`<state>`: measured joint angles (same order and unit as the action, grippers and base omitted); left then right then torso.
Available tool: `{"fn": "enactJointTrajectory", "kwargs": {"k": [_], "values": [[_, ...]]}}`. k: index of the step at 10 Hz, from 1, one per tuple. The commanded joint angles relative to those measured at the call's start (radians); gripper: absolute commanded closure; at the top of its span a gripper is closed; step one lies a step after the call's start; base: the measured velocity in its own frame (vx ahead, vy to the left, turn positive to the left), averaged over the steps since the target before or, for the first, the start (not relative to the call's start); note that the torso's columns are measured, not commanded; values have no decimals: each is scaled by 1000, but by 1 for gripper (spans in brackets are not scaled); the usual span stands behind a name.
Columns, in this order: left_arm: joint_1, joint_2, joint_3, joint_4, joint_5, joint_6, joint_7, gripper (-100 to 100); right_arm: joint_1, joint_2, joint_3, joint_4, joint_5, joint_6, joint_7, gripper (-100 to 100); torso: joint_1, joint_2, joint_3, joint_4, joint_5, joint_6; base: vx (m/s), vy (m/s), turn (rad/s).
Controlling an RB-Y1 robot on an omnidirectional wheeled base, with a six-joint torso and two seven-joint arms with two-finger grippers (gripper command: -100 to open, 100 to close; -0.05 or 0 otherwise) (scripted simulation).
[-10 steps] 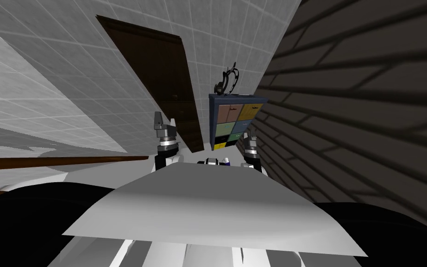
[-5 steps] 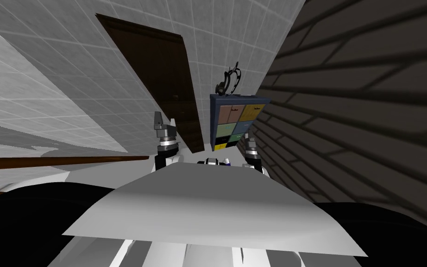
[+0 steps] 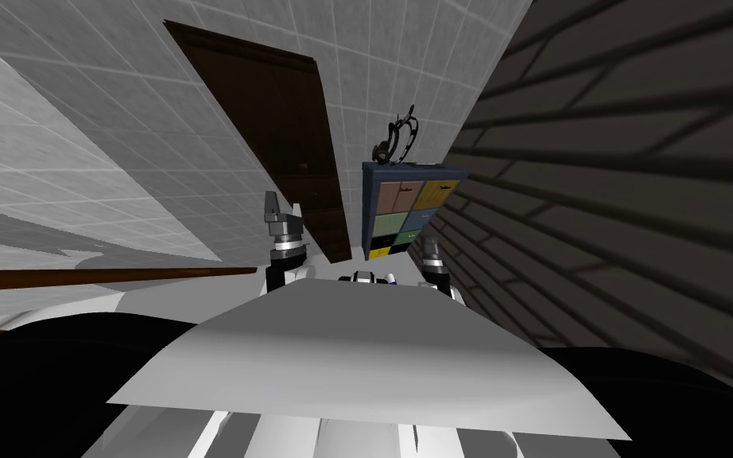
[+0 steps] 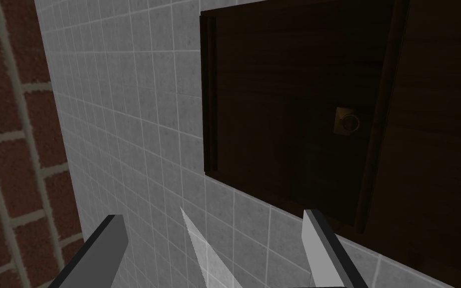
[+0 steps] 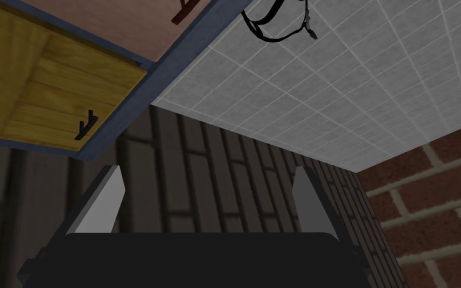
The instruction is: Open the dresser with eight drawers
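My view has edged slightly toward the dark blue dresser with coloured drawer fronts [image 3: 405,211], which stands ahead in the corner between the white tiled wall [image 3: 405,71] and the dark brick wall [image 3: 611,183]. The right gripper [image 5: 207,172], fingers apart, is near its yellow wooden drawer front [image 5: 49,100], seemingly not touching it. The left gripper [image 4: 214,215], fingers also apart, faces the dark brown door [image 4: 294,110].

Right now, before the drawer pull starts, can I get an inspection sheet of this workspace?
surface: dresser top, bearing a black looped object.
job's things: dresser, blue frame, coloured drawer fronts, all look shut.
clutter: nothing else seen.
pincers: left pincer open, facing a dark door; right pincer open, near the yellow drawer front.
cables: nothing seen.
surroundings: white tiled wall, dark brick wall.
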<state>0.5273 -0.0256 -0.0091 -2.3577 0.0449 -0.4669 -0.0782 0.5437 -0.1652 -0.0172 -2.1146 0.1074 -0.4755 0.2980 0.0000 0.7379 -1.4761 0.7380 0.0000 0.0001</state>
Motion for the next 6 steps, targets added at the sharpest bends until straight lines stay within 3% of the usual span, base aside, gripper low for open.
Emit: {"fn": "enactJointTrajectory", "kwargs": {"k": [1,6], "values": [[0,0,0,0,0,0,0,0,-2,-9,-11,18,17,-14,79,-100,0,-1,0,0,0,0,38,5,21],[0,0,0,0,0,0,0,0,-4,-24,-34,52,47,-44,213,-100,0,-1,0,0,0,0,28,11,25]]}}
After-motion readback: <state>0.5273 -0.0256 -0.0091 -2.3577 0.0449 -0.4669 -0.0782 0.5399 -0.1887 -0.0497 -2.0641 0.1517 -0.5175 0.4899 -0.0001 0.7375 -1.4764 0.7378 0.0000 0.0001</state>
